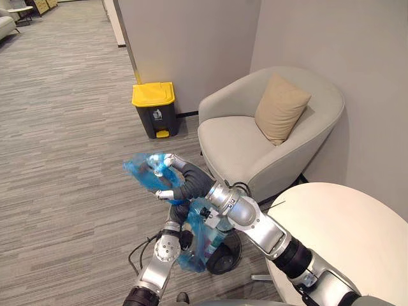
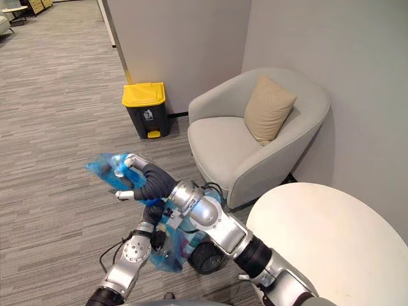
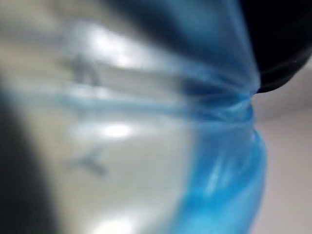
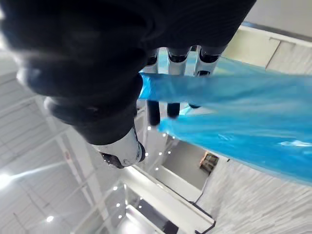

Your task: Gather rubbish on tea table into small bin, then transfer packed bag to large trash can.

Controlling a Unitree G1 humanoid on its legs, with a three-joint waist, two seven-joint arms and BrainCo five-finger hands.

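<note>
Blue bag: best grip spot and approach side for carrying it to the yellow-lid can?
Grip the bunched top of the bag, where the plastic gathers narrow. The left hand is curled round it there. Come from above: the loose body hangs below by the small bin and would likely slip in a side grip.

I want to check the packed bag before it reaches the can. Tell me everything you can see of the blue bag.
The blue bag is thin, translucent, crinkled plastic. The right hand is at its bunched upper end, fingers opening, raised above the carpet. The rest hangs down beside the left hand, whose fingers are hidden by the plastic. Its contents cannot be made out. It is well short of the yellow-lidded trash can.
</note>
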